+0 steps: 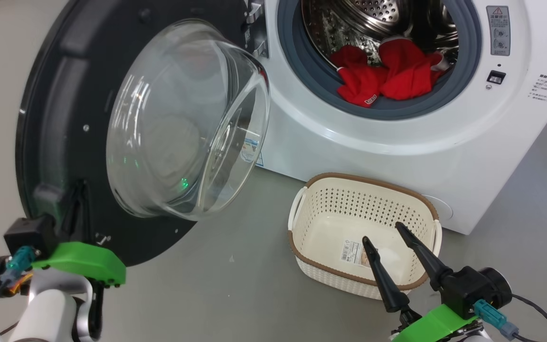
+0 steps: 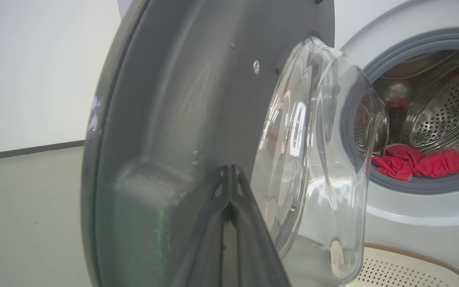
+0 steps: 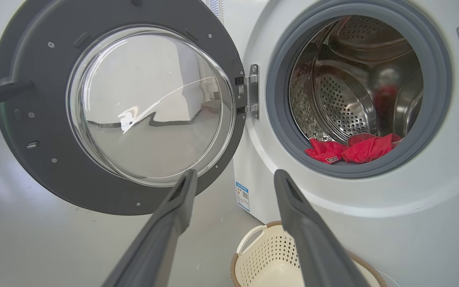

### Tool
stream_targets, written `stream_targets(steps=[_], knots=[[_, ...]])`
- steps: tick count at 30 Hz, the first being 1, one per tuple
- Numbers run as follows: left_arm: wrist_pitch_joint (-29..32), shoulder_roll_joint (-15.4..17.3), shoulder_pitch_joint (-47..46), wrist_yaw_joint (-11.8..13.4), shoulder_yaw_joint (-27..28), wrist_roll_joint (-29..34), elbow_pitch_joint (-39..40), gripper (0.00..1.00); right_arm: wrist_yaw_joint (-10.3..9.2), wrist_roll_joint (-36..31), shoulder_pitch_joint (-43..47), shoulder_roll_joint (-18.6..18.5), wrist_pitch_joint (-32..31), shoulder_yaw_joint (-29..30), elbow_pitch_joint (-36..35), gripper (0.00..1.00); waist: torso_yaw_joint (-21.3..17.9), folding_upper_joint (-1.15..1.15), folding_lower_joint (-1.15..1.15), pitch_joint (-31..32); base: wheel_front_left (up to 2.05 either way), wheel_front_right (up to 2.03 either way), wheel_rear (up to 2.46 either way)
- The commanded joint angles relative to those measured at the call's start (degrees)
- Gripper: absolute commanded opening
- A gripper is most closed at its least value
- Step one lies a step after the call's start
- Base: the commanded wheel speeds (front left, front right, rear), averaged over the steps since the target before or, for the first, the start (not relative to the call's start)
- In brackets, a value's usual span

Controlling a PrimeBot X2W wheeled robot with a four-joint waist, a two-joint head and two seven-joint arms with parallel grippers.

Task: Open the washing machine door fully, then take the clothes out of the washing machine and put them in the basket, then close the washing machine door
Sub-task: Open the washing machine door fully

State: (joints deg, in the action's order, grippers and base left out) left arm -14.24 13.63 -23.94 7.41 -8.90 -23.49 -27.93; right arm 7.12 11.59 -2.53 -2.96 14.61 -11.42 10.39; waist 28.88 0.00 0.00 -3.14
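Red fabric, two bunched pieces: the clothes [image 1: 382, 78] lie heaped at the front lower lip of the drum [image 3: 341, 103], partly draped on the grey gasket [image 3: 277, 103]. The heap's long axis runs side to side across the opening (a small label faces out on the left piece). Washing machine [image 1: 397, 156]: white, front-loading, mouth uncovered. Washing machine door [image 1: 55, 118]: black, swung out on its hinge [image 3: 253, 91] to the left of the mouth, glass bowl window [image 1: 188, 118] bulging toward the robot; judged wide open or close to it. Left gripper [image 2: 229, 170]: fingers pressed together with nothing between them, tips at the door's inner face near its outer rim, well apart from the clothes. Right gripper [image 1: 382, 232]: fingers spread, empty, poised over the basket [image 1: 344, 204] and pointing toward the mouth. The clothes lie ahead of and above it, beyond the basket's far rim, so this is judged the nearer arm for the reach. Basket: cream, holding nothing but a sticker on its bottom, standing on the floor [image 1: 235, 285] just beside the machine's front, below the mouth. In the way: the gasket lip, which the fabric must clear; the glass bowl crowds only the mouth's left side.
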Motion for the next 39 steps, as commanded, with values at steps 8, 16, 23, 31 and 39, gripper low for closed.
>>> stream_targets(steps=[8,16,23,31,39], knots=[[-0.7,3.4,-5.9,-1.3,6.1,-0.1,-2.0,0.0,0.36,-1.8,-1.6,0.1,-1.0,-0.7,-2.3,1.0,0.1,0.0,0.0,-1.6,0.0,0.0,0.0],[-0.7,2.8,-7.4,-1.7,9.1,1.9,-2.8,0.0,0.36,-2.5,-1.7,0.1,-1.7,-0.5,-3.0,1.0,0.1,0.0,0.0,-2.5,0.0,0.0,0.0],[-0.7,1.9,-7.8,-2.8,12.7,4.0,-3.6,0.0,0.36,-2.8,-2.0,0.1,-2.2,-0.4,-3.2,1.0,-0.2,0.0,0.0,-2.8,0.0,0.0,0.0],[-0.7,0.3,-7.9,-4.1,16.3,6.4,-4.3,0.0,0.36,-2.7,-2.3,0.1,-2.4,-0.5,-3.3,1.0,-0.9,0.0,0.0,-2.9,0.0,0.0,0.0],[-0.8,-2.2,-5.1,-5.7,17.3,8.5,1.2,0.49,0.36,-1.9,-2.6,0.1,-1.9,-0.4,-2.9,1.0,-1.8,0.0,0.0,-2.5,0.0,0.0,0.0]])
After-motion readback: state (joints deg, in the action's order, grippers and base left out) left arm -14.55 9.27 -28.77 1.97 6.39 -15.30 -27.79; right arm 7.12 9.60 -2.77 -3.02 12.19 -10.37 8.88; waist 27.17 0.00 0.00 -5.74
